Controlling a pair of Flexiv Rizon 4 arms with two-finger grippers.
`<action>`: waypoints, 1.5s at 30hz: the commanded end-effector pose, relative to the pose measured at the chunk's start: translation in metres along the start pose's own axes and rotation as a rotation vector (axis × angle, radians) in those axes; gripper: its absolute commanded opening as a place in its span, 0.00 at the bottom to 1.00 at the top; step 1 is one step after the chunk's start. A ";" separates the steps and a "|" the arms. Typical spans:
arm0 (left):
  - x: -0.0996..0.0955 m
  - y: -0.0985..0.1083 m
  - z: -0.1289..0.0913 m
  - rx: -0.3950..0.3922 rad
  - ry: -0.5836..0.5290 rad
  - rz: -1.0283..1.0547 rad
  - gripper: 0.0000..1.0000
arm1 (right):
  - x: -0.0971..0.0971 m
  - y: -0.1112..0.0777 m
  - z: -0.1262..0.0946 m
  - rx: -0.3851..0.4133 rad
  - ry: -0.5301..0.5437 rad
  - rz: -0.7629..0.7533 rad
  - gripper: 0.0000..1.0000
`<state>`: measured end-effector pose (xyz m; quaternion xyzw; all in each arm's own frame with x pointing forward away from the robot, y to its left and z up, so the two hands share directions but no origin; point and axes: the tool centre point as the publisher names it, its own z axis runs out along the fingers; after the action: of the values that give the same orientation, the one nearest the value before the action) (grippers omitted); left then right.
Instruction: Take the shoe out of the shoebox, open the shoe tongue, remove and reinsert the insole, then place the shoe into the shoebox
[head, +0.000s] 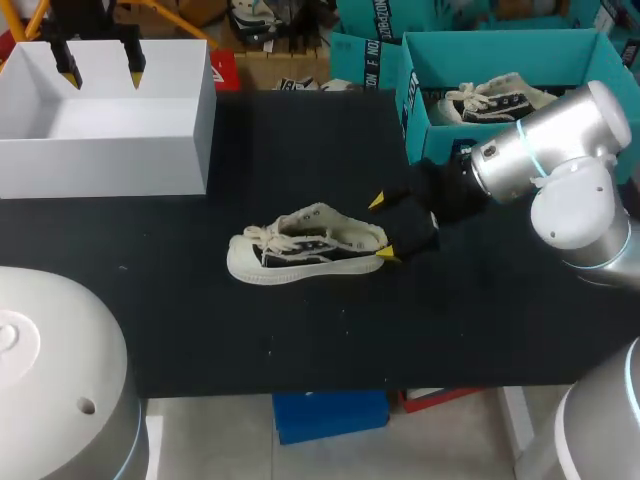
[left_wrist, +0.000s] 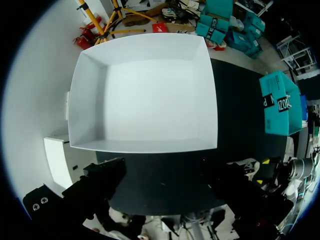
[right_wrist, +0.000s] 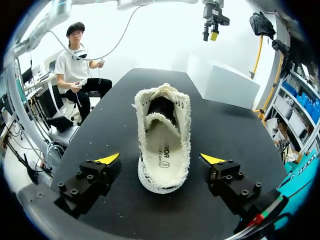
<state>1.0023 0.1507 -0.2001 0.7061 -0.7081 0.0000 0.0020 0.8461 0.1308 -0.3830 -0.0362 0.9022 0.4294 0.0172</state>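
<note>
A cream and black canvas shoe (head: 300, 245) lies on its sole mid-table, toe to the left. My right gripper (head: 383, 228) stands open at its heel. In the right wrist view the heel of the shoe (right_wrist: 162, 115) sits between the yellow fingertips (right_wrist: 107, 159) with a gap on each side. Its tongue lies down in the opening and the insole (right_wrist: 161, 150) shows inside. The white shoebox (head: 100, 165) stands at the back left with nothing in it. My left gripper (head: 101, 74) hangs open above the shoebox (left_wrist: 145, 90), its dark fingers (left_wrist: 95, 185) set wide apart.
A teal box (head: 500, 50) holding another shoe (head: 495, 100) stands at the back right, close behind my right arm. Bare black tabletop (head: 300, 340) lies in front of the shoe and between it and the white box.
</note>
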 end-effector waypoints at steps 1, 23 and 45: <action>0.001 0.001 0.000 -0.001 -0.002 -0.002 1.00 | -0.004 -0.008 0.008 -0.046 0.008 0.007 1.00; 0.001 0.001 0.000 -0.001 -0.002 -0.002 1.00 | -0.010 -0.025 0.043 -0.122 0.036 0.061 1.00; 0.001 0.001 0.000 -0.001 -0.002 -0.002 1.00 | -0.006 -0.028 0.064 -0.171 0.052 0.075 0.00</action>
<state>1.0023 0.1507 -0.2001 0.7061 -0.7082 0.0000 0.0020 0.8498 0.1584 -0.4389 -0.0139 0.8640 0.5028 -0.0222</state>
